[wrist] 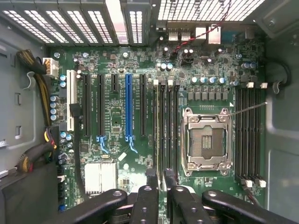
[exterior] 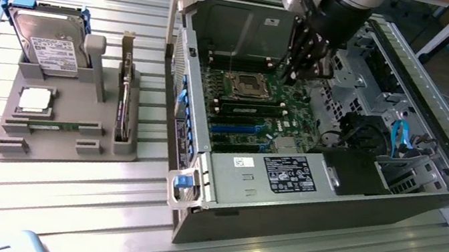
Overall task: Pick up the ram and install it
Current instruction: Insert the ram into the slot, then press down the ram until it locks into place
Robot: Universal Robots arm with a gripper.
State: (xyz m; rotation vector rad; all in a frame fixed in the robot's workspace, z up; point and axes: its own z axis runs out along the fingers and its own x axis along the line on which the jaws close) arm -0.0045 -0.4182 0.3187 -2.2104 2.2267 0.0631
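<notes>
Exterior view: an open computer case (exterior: pixel 301 216) lies on its side on the slatted metal surface (exterior: pixel 57 214), with its motherboard (exterior: pixel 253 114) facing up. The arm reaches down into the case, and the gripper (exterior: pixel 301 70) hangs above the far end of the board, just beside the empty processor socket (exterior: pixel 242 83).

This view also takes in a grey holder (exterior: pixel 68 145) on the surface, towards the exterior view's left and well apart from the gripper. The ram (exterior: pixel 62 127) lies flat in a groove near the holder's front, a thin green strip. Behind it sit the square silvery processor chip (exterior: pixel 34 99) and an upright hard drive (exterior: pixel 49 37). A dark expansion card (exterior: pixel 122 103) stands on edge along the holder's side nearest the case.

The wrist view looks straight down at the motherboard (wrist: pixel 117 116) and gives the detail that the exterior view lacks. The gripper (wrist: pixel 160 179) is partly open. Its two dark fingers (wrist: pixel 150 184) stand a narrow gap apart with nothing between them, and the board shows through the gap.

The fingers hover over a bank of long black memory slots (wrist: pixel 163 126). These slots run beside the processor socket (wrist: pixel 205 140), and a second bank (wrist: pixel 247 135) runs along its other side. A blue expansion slot (wrist: pixel 129 107) stands out among black ones, and a bundle of yellow and black wires (wrist: pixel 37 84) runs along the case wall.
</notes>
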